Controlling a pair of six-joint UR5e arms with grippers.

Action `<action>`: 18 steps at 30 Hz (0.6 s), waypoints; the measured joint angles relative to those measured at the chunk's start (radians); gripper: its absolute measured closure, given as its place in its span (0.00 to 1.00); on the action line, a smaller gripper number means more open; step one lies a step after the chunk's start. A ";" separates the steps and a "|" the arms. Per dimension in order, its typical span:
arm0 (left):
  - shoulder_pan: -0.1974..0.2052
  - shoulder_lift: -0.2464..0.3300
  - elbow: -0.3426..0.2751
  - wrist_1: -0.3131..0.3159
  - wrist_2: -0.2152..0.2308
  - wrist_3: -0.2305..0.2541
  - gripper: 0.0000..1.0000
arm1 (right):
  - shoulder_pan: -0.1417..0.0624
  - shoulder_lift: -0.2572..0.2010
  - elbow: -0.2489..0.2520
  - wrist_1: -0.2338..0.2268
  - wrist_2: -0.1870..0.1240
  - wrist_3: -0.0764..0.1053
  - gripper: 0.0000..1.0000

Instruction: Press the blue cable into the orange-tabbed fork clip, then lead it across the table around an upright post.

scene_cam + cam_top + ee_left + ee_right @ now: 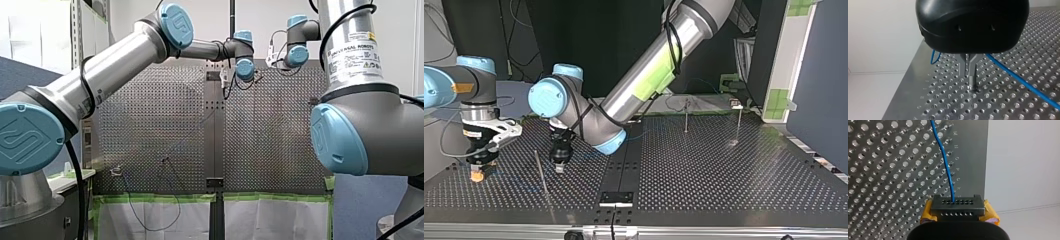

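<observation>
Jaws of my right gripper (pixel 957 206) are closed on the blue cable (pixel 946 162), which runs ahead of them over the perforated table (pixel 885 170). My left gripper (pixel 971 73) has its jaws pressed together and empty, with the cable just beside them. I cannot pick out the fork clip. Likely trouble is that the cable drags against my left gripper, or passes the upright post (pixel 541 175) on the wrong side.

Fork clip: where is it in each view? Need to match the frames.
Front view: too small to tell.
Top view: clip at near left, under my right gripper.
Left wrist view: not in it.
Right wrist view: clip just ahead of the gripper.
Shared landmark: blue cable, in both wrist views.
</observation>
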 joint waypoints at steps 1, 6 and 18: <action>0.002 -0.001 0.001 0.000 0.001 0.000 1.00 | -0.001 0.001 0.000 0.000 0.000 0.000 1.00; 0.011 -0.002 0.010 0.001 0.009 0.001 1.00 | -0.016 0.017 -0.011 -0.009 -0.018 0.008 1.00; 0.018 -0.005 0.012 0.008 0.026 -0.002 1.00 | -0.028 0.050 -0.055 -0.012 -0.058 0.022 1.00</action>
